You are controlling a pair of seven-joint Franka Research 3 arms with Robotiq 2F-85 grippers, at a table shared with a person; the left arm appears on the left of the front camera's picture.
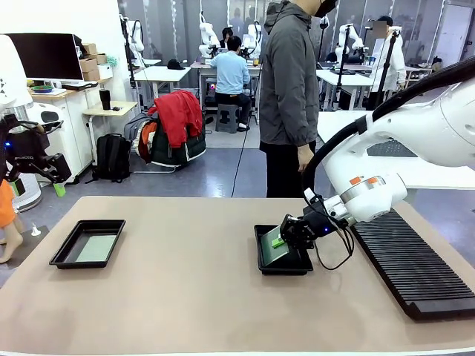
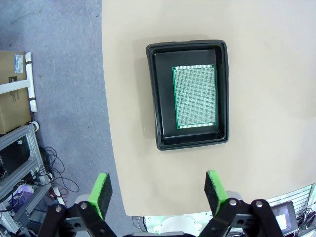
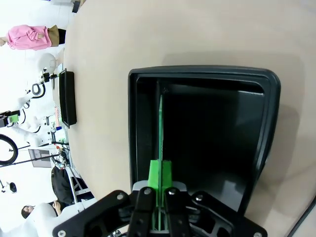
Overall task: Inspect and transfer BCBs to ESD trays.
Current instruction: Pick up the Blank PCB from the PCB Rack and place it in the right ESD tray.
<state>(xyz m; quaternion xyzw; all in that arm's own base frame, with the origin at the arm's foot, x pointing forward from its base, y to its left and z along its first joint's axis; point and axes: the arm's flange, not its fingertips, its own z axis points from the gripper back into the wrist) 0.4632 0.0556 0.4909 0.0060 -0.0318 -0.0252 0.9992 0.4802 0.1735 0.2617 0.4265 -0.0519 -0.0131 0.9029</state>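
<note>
Two black ESD trays lie on the table. The left tray [image 1: 65, 255] holds a BCB [image 1: 97, 248] lying flat. In the left wrist view that tray [image 2: 157, 98] and its green board [image 2: 195, 96] sit below my open left gripper [image 2: 158, 191], which hovers high off the table's left edge [image 1: 53, 185]. My right gripper [image 1: 280, 239] is shut on a second BCB [image 1: 288, 248], held on edge and tilted inside the right tray [image 1: 262, 251]. The right wrist view shows this board edge-on [image 3: 160, 123] between the shut fingers [image 3: 159, 174], its far end down in the tray [image 3: 269, 118].
A long black ribbed rack [image 1: 412, 259] lies along the table's right side, close to my right arm. A person in a grey jacket [image 1: 289, 89] stands at the far edge, hands down. The table is bare between the two trays.
</note>
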